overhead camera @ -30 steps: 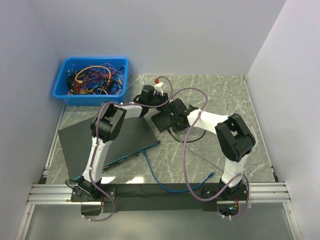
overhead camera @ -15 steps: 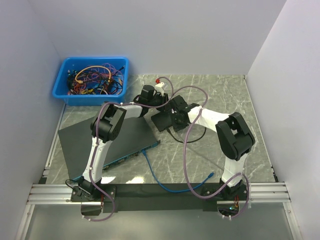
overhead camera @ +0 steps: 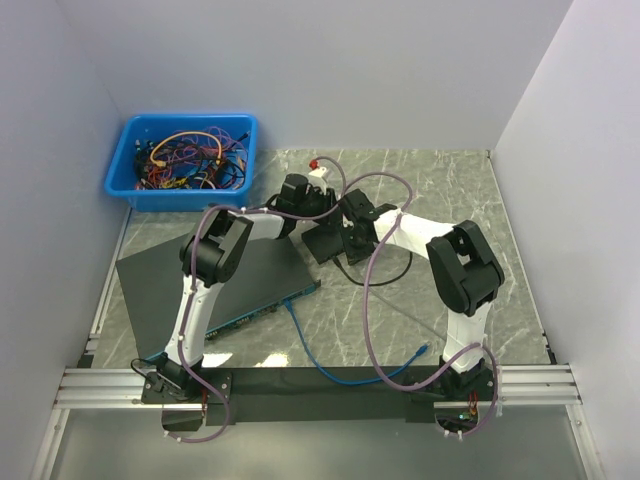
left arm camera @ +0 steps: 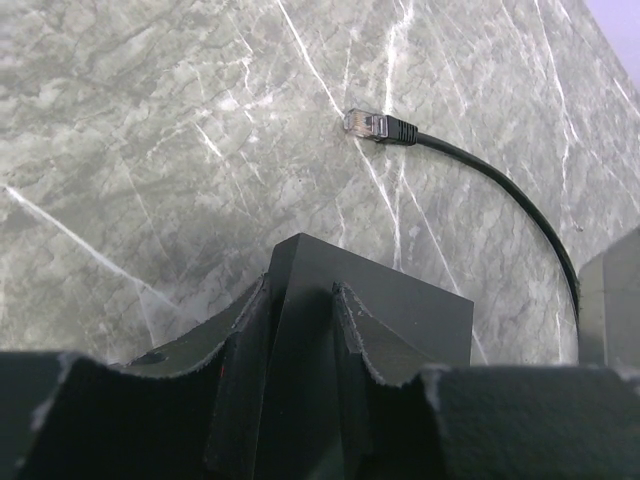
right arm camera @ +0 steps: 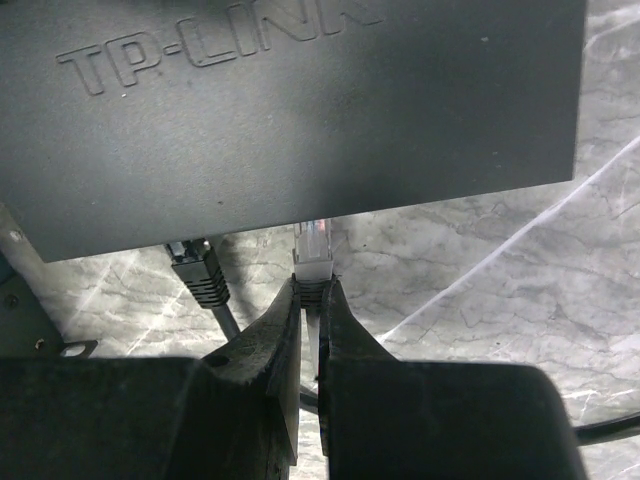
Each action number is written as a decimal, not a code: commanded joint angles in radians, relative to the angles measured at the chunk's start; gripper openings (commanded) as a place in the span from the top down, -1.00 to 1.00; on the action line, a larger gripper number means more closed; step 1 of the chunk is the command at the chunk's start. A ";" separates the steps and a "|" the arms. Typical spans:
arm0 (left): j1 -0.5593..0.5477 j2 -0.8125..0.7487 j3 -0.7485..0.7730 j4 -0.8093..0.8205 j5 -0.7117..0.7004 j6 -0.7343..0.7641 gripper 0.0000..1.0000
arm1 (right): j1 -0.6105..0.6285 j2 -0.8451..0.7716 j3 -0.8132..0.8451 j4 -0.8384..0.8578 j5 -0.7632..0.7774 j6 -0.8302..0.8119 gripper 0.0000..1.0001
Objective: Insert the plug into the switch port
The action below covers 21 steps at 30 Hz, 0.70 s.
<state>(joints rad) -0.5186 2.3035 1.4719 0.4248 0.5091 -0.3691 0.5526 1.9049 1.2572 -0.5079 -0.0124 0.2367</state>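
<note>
The right gripper (right arm camera: pixel 310 292) is clamping the clear plug (right arm camera: pixel 312 242) between its closed fingers and is presenting the plug tip to the front edge of the switch (right arm camera: pixel 300 110), just beside a black plug (right arm camera: pixel 200 268) that appears to be seated already. The left gripper (left arm camera: pixel 300 292) is gripping a corner of the switch, bracing it. Insertion is judged incomplete: most of the plug body is showing outside the port, so the final push home is remaining.

Plain white walls (overhead camera: pixel 400 70), grey marble tabletop (overhead camera: pixel 455 190)
</note>
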 commanded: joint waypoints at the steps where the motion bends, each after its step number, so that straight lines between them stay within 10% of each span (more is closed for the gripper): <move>1: -0.043 -0.039 -0.071 -0.055 0.100 -0.050 0.32 | -0.011 0.013 0.050 0.151 0.026 -0.011 1.00; 21: -0.057 -0.016 -0.079 -0.107 0.109 -0.018 0.32 | 0.043 0.011 0.119 0.126 -0.017 -0.097 1.00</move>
<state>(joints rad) -0.5186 2.2883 1.4239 0.4744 0.5003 -0.3824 0.5774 1.9072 1.2835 -0.5388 -0.0246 0.1730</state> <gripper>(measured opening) 0.347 0.079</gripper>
